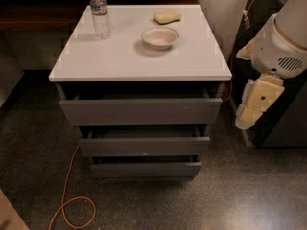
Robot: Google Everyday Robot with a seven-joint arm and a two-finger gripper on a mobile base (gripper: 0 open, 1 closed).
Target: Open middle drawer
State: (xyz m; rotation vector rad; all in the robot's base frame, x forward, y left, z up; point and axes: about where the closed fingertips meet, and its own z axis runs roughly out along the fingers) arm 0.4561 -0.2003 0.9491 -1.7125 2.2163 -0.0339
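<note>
The middle drawer (144, 146) is a flat dark-grey front with no handle and a tiny white speck near its lower edge. It sits between the taller top drawer (140, 111) and the narrower bottom drawer (145, 169). A dark gap shows above its front, and a strip of its inside is visible. My gripper (245, 119) is the cream-coloured piece hanging from the white arm (280, 47) at the right. It is beside the cabinet's right side, about level with the top drawer, and touches no drawer.
On the white cabinet top (96, 61) stand a water bottle (100, 13), a white bowl (160, 37) and a yellow sponge (167, 17). An orange cable (67, 195) loops on the floor at the front left. Dark furniture (283, 123) stands at the right behind the arm.
</note>
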